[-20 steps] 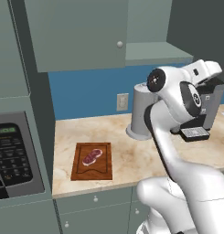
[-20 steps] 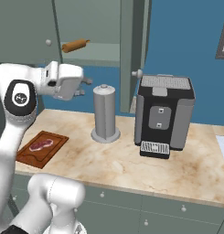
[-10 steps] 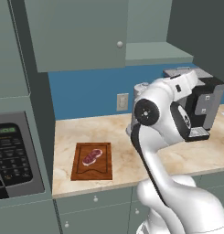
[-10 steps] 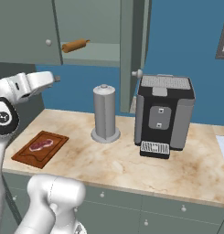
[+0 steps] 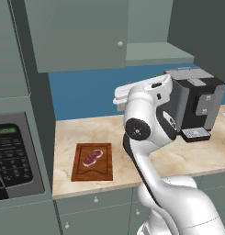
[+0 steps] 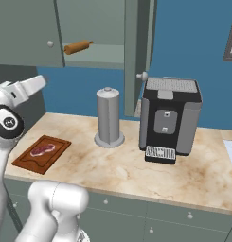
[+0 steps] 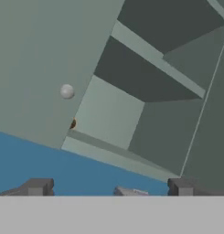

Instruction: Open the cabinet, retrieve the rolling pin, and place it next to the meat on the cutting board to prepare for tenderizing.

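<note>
The cabinet (image 6: 22, 28) has its left door shut and its right door (image 6: 136, 52) swung out, edge-on to the right base view. On the shelf inside lies the tan rolling pin (image 6: 78, 46); in the hand view just its end (image 7: 73, 123) peeks past the shut door, below the silver knob (image 7: 66, 91). My gripper (image 7: 109, 187) is open and empty, fingertips (image 7: 38, 186) wide apart, aimed up at the cabinet. It hangs above the counter (image 6: 40, 81), below the shut door (image 5: 116, 98). The meat (image 5: 92, 157) lies on the cutting board (image 5: 81, 173), also seen at the counter's left (image 6: 27, 163).
A black coffee machine (image 6: 170, 118) stands on the counter right of the open door, with a grey cylinder (image 6: 108, 118) on a round base to its left. A black oven panel (image 5: 13, 156) sits left of the counter. Drawers run below the counter edge.
The arm has swung left, away from the coffee machine, and the hand now sits below the shut left door. The gripper has stayed open.
</note>
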Controlling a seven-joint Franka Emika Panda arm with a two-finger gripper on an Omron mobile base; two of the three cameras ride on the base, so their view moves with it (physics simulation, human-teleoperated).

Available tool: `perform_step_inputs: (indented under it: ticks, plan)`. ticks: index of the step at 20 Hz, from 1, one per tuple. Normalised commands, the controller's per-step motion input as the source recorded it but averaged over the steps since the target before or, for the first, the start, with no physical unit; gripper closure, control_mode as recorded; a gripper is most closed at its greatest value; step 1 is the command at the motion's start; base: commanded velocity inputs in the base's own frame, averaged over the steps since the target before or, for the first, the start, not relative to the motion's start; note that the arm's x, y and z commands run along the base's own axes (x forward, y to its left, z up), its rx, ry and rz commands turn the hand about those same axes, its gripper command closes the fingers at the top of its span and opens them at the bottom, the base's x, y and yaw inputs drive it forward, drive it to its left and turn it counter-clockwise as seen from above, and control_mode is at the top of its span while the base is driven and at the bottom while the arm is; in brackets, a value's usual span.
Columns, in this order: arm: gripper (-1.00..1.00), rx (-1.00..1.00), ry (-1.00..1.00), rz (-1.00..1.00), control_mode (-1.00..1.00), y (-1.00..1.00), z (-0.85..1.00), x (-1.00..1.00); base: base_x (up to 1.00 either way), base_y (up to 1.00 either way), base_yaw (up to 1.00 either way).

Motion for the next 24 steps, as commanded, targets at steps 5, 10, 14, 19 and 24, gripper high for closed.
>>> perform_step_inputs:
  ticks: [5,10,14,19,24]
  plan:
    - [-1.00,0.13,-0.01,0.03,-1.00,0.60,0.17,0.27,0.00,0.00,0.00]
    - [-1.00,0.15,-0.07,0.05,-1.00,0.45,0.28,0.03,0.00,0.00,0.00]
    - [-1.00,0.10,-0.08,0.07,-1.00,0.05,0.35,0.12,0.00,0.00,0.00]
    - [-1.00,0.00,-0.18,0.08,-1.00,0.00,0.24,0.16,0.00,0.00,0.00]
    - [-1.00,0.00,-0.13,0.05,-1.00,-0.05,0.11,0.20,0.00,0.00,0.00]
